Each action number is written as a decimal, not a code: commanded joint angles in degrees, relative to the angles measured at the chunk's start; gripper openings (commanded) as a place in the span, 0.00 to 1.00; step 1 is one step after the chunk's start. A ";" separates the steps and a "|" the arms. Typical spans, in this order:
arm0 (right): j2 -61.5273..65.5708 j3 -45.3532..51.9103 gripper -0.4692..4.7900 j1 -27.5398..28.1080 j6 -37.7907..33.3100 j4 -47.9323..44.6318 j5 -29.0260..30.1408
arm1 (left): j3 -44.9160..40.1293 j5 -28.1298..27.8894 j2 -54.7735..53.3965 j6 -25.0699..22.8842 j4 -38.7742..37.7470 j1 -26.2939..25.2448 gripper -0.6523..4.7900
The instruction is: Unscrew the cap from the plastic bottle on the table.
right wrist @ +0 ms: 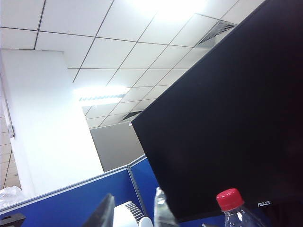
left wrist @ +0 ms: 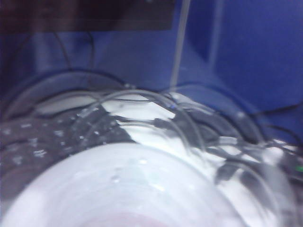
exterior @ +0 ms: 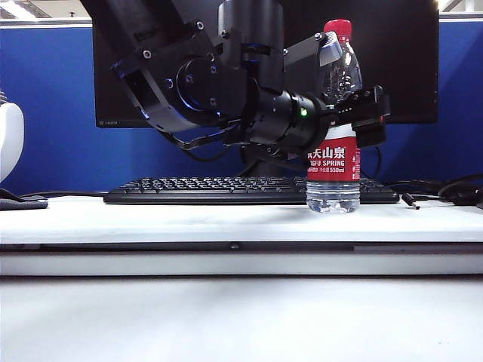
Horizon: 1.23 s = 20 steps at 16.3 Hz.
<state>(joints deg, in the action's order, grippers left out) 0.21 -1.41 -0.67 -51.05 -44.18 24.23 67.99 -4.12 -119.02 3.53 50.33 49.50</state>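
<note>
The plastic bottle (exterior: 333, 162) stands upright on the table (exterior: 151, 219), right of centre, with its red cap (exterior: 337, 29) on. My left gripper (exterior: 353, 79) has reached across to it and is open wide. One finger (exterior: 330, 47) is by the bottle's shoulder and the other (exterior: 371, 113) is past its right side. In the left wrist view the clear bottle (left wrist: 142, 189) fills the blurred picture and no fingers show. My right gripper (right wrist: 133, 212) points up toward the ceiling, open by a narrow gap with nothing in it. The cap (right wrist: 229, 198) and bottle (right wrist: 241, 218) lie off to its side.
A black keyboard (exterior: 204, 190) lies just behind the bottle, under a dark monitor (exterior: 407, 68). Cables (exterior: 453, 192) run along the table's far right. A white object (exterior: 9, 136) stands at the far left. A blue partition closes off the back.
</note>
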 commanded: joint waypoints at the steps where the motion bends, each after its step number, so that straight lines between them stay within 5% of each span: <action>1: -0.09 -0.28 0.31 0.02 -0.09 -0.59 0.07 | 0.28 0.26 0.02 -0.13 -1.44 -0.07 0.97; 7: -0.09 -0.28 0.31 0.02 0.04 0.11 0.50 | 0.26 0.26 0.07 -0.26 -5.70 -0.04 0.41; 11: -0.09 -1.20 0.46 0.02 5.53 13.99 1.33 | 0.26 1.66 0.20 -0.31 -5.97 -0.04 0.39; 14: 0.92 -8.28 0.53 -0.13 23.78 32.89 -0.72 | 0.26 10.38 0.20 -0.55 -7.04 -0.13 0.39; 17: 7.45 -13.14 0.82 -0.11 31.65 35.01 -2.51 | 0.26 20.68 0.11 -1.44 -6.91 -0.11 0.39; 20: 18.32 -15.91 0.82 -0.15 32.24 32.50 -0.63 | 0.26 30.42 0.11 -4.68 -7.02 -0.11 0.39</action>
<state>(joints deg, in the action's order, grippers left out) 16.40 -16.93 -0.71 -19.29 -9.61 22.68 68.29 23.40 -118.89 -0.10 44.86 49.15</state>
